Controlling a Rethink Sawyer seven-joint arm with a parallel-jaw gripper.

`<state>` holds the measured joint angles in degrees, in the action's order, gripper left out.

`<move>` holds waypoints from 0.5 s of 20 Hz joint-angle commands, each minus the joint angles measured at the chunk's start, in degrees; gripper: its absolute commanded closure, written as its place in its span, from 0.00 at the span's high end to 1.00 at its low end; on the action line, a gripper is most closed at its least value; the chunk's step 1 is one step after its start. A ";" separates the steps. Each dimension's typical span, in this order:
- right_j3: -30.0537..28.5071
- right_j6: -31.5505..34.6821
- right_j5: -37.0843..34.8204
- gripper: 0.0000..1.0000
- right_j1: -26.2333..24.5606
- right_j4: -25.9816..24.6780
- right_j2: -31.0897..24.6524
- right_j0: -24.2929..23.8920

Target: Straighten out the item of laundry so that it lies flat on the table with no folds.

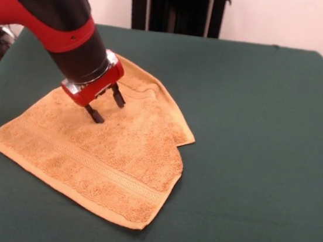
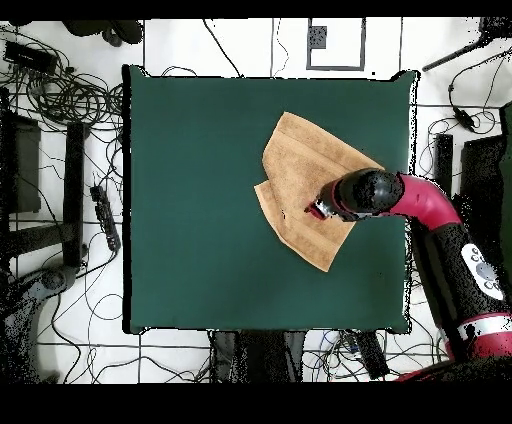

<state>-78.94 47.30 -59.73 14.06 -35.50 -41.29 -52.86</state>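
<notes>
On green table (image 1: 257,109), folded towel (image 1: 103,161), gripper (image 1: 107,105) spread above

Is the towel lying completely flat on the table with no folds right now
No. In the front view the towel has one side folded over, its upper layer overlapping the lower one at the right edge.

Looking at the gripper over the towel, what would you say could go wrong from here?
1. The gripper is open over the middle of the towel, not an edge. Pinching there may bunch the cloth and add wrinkles.
2. One part is folded over at the front view's right. Dragging from the middle might slide the whole towel and leave that fold in place.
3. In the overhead view the towel lies close to the table edge on the arm's side, so a pull that way could take it over.
</notes>
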 commanded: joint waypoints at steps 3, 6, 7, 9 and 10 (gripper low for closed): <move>14.10 -45.18 14.83 1.00 -18.78 -25.48 2.58 -7.41; 14.57 -54.81 13.28 1.00 -19.13 -26.86 0.52 -8.49; 14.80 -57.77 12.60 1.00 -19.31 -27.01 -0.08 -8.85; 15.07 -62.67 12.01 1.00 -19.61 -27.28 -0.85 -9.34; 15.41 -64.71 11.64 1.00 -19.79 -27.37 -1.11 -9.46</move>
<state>-77.54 11.86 -66.40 7.51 -38.56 -49.79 -61.87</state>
